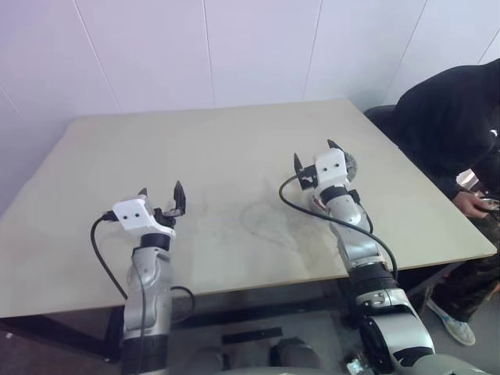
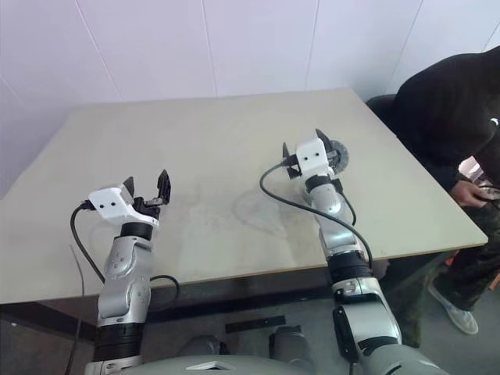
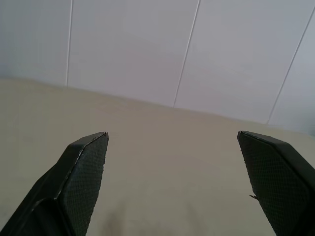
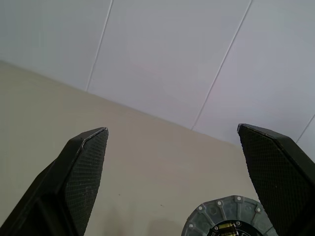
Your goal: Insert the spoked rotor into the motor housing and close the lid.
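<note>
The beige table (image 2: 219,141) stands against a white panelled wall (image 2: 234,47), w/ a person in black clothes (image 2: 445,101) sitting at its right edge. The left gripper (image 2: 146,187) hovers over the near-left part of the table w/ its fingers apart and nothing between them. The right gripper (image 2: 301,148) is further fwd on the right side, fingers also apart, and just beside it, on the person's side, lies a round grey part (image 2: 341,152) partly hidden behind the gripper; I cannot tell which part it is.
</note>
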